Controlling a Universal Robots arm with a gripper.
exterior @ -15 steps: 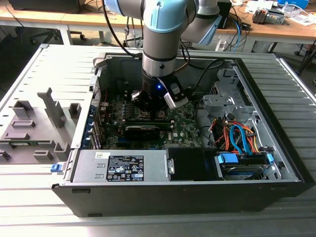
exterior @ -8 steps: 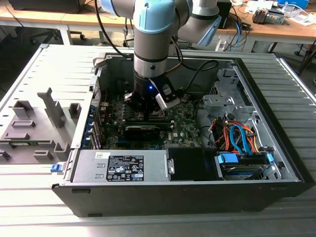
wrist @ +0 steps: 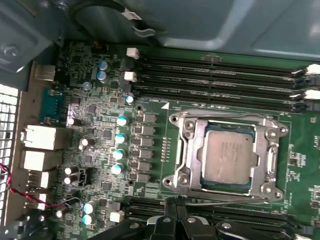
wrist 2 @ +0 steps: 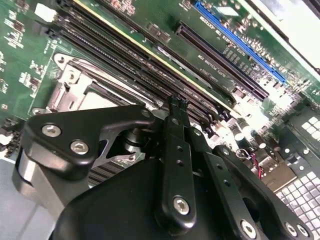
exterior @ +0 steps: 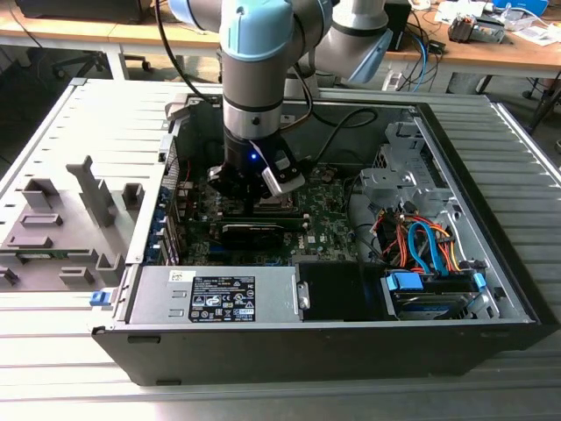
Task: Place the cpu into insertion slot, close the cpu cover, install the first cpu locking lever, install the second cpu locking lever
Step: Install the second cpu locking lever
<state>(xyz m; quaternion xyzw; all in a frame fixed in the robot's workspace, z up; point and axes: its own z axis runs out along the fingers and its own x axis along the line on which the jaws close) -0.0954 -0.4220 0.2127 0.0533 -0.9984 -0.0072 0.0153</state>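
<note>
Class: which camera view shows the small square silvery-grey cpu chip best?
The first wrist view: the small square silvery-grey cpu chip lies fully visible inside its silvery metal frame. The second wrist view shows only part of the frame; in the exterior view the gripper covers that area.

An open computer case (exterior: 491, 298) holds a green motherboard (wrist: 100, 150), blue cables (exterior: 421, 246) and memory slots (wrist: 220, 75).

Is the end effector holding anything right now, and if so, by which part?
It cannot be told. The end effector sits at a thin metal lever beside the cpu cover, with the cpu already seated, but no grip shows.
</note>
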